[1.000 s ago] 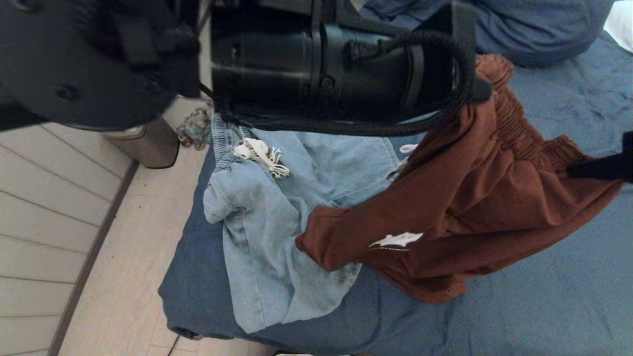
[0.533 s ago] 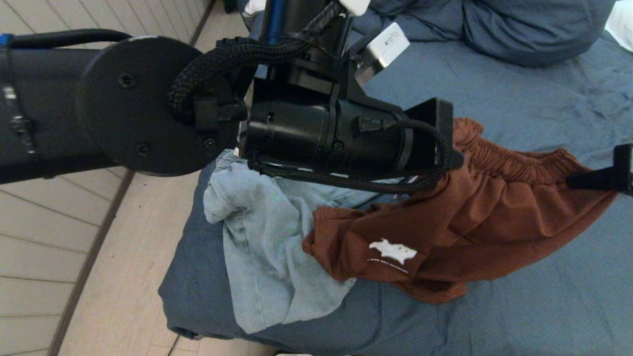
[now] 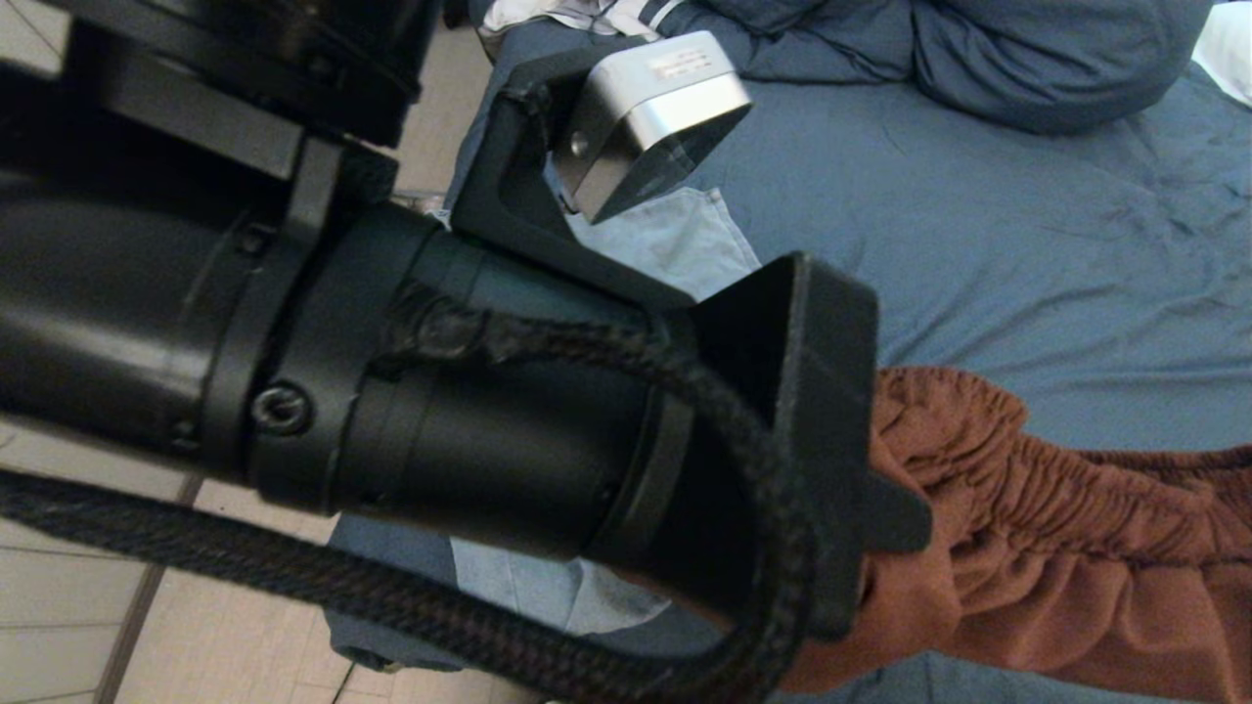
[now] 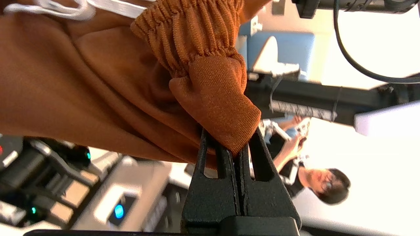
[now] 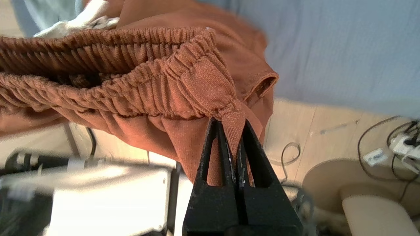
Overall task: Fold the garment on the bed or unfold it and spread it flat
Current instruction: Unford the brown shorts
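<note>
The garment (image 3: 1037,548) is a pair of rust-brown shorts with an elastic waistband, hanging stretched between my two grippers above the bed (image 3: 978,254). My left gripper (image 4: 238,146) is shut on one waistband end, and the brown garment (image 4: 98,82) hangs from it. In the head view the left arm fills the near left, its gripper (image 3: 905,523) pinching the cloth. My right gripper (image 5: 234,131) is shut on the other end of the garment's waistband (image 5: 131,85). It is outside the head view.
A light-blue garment (image 3: 675,240) lies on the bed under my left arm, mostly hidden. Bunched blue duvet and pillows (image 3: 978,59) sit at the far side. Pale floor (image 3: 59,626) runs along the bed's left edge.
My left arm has moved close to the head camera and now blocks most of the view. The brown garment is lifted off the blue one, and the right gripper has left the head view.
</note>
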{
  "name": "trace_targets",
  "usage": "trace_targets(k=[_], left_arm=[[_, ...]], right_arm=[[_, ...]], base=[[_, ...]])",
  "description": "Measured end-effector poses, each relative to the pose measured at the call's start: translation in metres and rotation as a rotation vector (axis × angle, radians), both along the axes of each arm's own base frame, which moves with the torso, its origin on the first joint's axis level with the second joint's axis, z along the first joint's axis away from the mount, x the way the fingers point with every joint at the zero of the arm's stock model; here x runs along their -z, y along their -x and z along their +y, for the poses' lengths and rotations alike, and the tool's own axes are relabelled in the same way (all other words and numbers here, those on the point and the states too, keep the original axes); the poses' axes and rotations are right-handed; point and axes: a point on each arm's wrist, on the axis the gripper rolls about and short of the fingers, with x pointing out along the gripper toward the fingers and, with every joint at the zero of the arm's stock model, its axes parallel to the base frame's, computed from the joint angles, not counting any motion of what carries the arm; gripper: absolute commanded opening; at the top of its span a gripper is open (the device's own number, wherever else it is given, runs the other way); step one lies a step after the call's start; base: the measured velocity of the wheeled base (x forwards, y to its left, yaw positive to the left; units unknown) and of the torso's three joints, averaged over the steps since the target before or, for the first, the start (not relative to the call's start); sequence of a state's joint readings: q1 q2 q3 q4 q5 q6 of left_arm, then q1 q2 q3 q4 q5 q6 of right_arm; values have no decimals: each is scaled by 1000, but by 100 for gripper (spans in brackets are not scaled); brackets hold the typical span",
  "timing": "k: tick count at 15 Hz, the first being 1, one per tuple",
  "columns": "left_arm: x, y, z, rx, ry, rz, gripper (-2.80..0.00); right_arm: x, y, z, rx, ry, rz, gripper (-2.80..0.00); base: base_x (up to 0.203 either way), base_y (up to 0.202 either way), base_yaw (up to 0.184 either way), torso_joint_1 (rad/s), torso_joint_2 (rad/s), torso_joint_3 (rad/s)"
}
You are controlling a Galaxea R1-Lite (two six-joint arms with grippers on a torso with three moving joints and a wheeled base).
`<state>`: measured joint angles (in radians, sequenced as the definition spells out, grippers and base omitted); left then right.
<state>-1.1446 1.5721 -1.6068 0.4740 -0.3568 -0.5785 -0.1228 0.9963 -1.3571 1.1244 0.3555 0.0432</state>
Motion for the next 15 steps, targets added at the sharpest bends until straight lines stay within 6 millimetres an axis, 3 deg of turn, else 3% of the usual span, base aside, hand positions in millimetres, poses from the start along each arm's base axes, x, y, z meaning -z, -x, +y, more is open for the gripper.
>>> trace_targets(k=[3, 15], left_arm=[[-1, 17, 16, 23, 4, 22, -280], [-4, 61, 55, 165, -36, 57, -280]], right_arm=[[5, 21, 3, -35, -2, 37, -280], [7, 58, 4, -262, 8, 76, -280]], base=[[0, 0, 0, 0, 0, 0], [0, 0, 0, 0, 0, 0]])
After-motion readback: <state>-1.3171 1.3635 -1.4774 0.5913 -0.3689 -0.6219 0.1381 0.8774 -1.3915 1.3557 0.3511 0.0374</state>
